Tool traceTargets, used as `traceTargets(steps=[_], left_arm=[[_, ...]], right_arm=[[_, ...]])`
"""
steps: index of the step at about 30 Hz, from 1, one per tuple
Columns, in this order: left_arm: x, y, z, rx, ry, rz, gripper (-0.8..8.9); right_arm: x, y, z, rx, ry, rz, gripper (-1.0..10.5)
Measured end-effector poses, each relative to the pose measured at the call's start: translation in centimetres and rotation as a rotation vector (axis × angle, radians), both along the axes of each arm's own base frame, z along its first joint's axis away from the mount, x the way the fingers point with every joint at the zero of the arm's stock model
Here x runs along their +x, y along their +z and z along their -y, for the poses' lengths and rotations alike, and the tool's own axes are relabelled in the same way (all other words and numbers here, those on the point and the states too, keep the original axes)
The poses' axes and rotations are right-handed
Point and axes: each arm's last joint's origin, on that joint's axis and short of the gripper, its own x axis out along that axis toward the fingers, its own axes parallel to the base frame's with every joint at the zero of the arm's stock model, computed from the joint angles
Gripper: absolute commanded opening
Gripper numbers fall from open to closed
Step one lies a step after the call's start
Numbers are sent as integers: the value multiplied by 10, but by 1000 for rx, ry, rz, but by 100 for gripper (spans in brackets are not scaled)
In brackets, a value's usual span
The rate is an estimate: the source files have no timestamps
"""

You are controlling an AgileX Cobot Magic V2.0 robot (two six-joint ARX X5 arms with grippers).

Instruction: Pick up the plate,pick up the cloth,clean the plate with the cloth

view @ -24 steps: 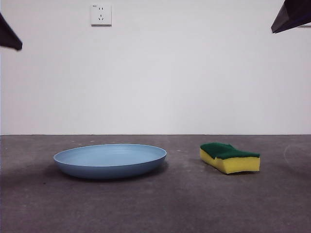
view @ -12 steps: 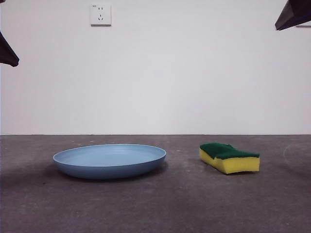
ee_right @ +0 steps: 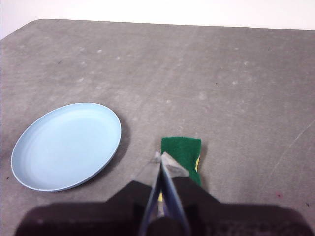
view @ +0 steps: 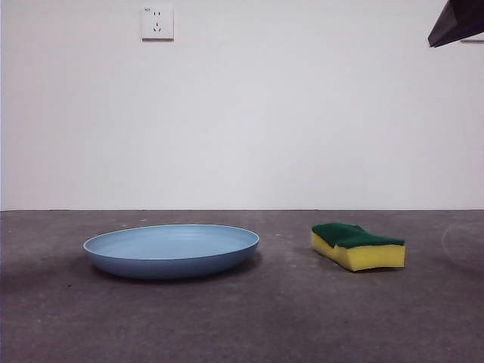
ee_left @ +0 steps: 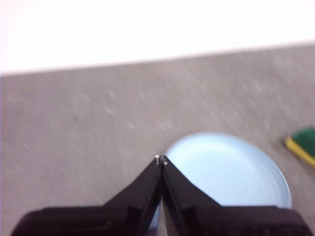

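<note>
The light-blue plate (view: 171,249) lies flat on the grey table, left of centre; it also shows in the left wrist view (ee_left: 226,169) and the right wrist view (ee_right: 67,145). The cloth, a yellow sponge with a green top (view: 357,245), rests to the plate's right. My left gripper (ee_left: 160,159) is shut and empty, high above the table, to the left of the plate and nearer than it. My right gripper (ee_right: 161,156) is shut and empty, high above the cloth (ee_right: 183,156). In the front view only one dark arm tip (view: 458,23) shows, at the top right corner.
A white wall with a socket (view: 157,22) stands behind the table. The dark grey table (view: 287,318) runs bare in front of both things. The table's rounded far corner (ee_right: 29,24) shows in the right wrist view.
The dark arm tip at the front view's left edge sank lower, then left the picture. The plate and the cloth have not moved.
</note>
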Motion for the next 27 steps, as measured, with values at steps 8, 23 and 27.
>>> traceTargets(steps=[8, 23, 27], left_arm=[[-18, -40, -23, -16, 128, 87, -1], [-18, -112, -27, -17, 130, 52, -1], [-19, -115, -27, -12, 136, 25, -1]], right_arm=[[0, 0, 0, 0, 0, 0, 1], [0, 0, 0, 0, 0, 0, 1], [0, 0, 0, 0, 0, 0, 1]])
